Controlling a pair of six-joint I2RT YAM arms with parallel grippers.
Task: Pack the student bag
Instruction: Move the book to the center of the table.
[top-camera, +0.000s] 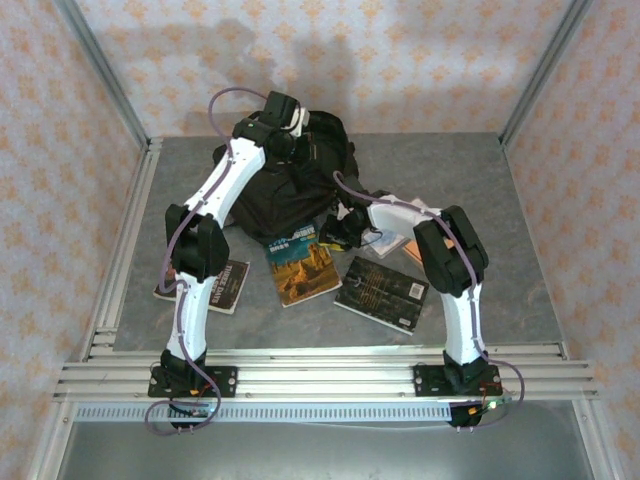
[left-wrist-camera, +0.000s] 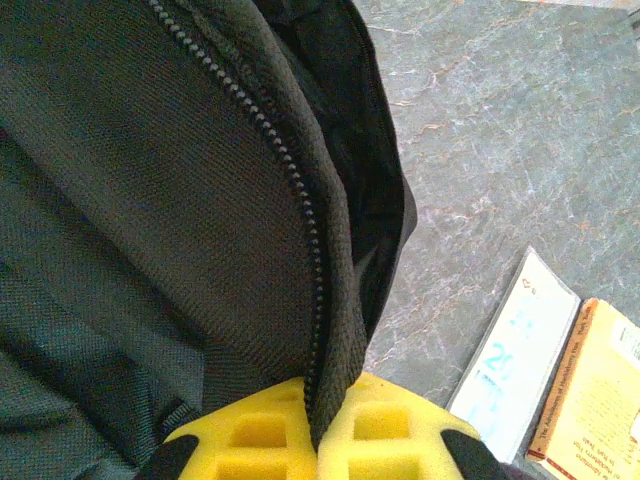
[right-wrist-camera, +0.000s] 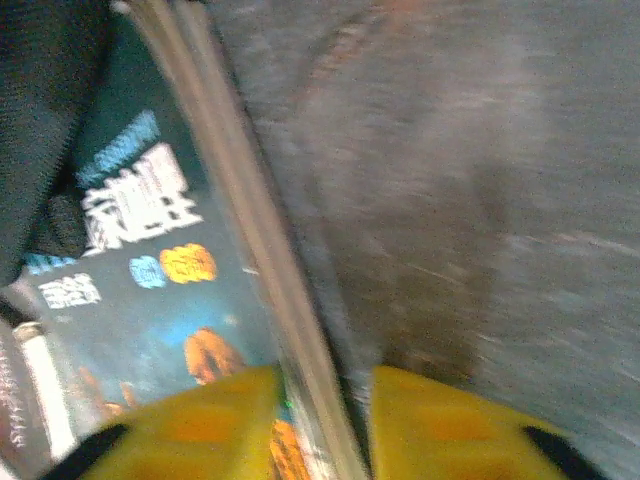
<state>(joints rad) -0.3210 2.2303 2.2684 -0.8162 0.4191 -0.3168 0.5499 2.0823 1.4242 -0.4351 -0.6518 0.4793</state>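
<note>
**Left arm.** It rises from its base at the near left with the elbow bent over the table and the forearm reaching to the far centre. The left gripper sits on top of the large black soft fabric backpack. The jaws are pressed together on the bag's zippered opening edge, with fabric pinched between the yellow fingers.

**Right arm.** It starts at the near right with an upright lower link and a high folded elbow, and the forearm runs left and down. The right gripper is at the far right corner of the teal-covered paperback book. In the blurred wrist view the fingers stand a little apart on either side of the book's page edge. Whether they press on it cannot be told.

**Task item.** The backpack lies at the far centre of the table, toward the back wall. Its near edge is just beside the teal book.

**Surface and room.** The grey stone-patterned tabletop has silver aluminium rails along its near edge. Peach patterned wallpaper walls close three sides.

**Other items.**
- A dark-covered book lies at the near left, partly under the left arm.
- A black book with pale lettering lies just right of the teal one.

**View notes.**
- The left wrist view adds the zip teeth running along the bag's rim.
- It also shows a white and pale-blue book touching a tan-yellow book on bare table.
- The right wrist view adds white lettering and orange shapes on the teal cover.
</note>
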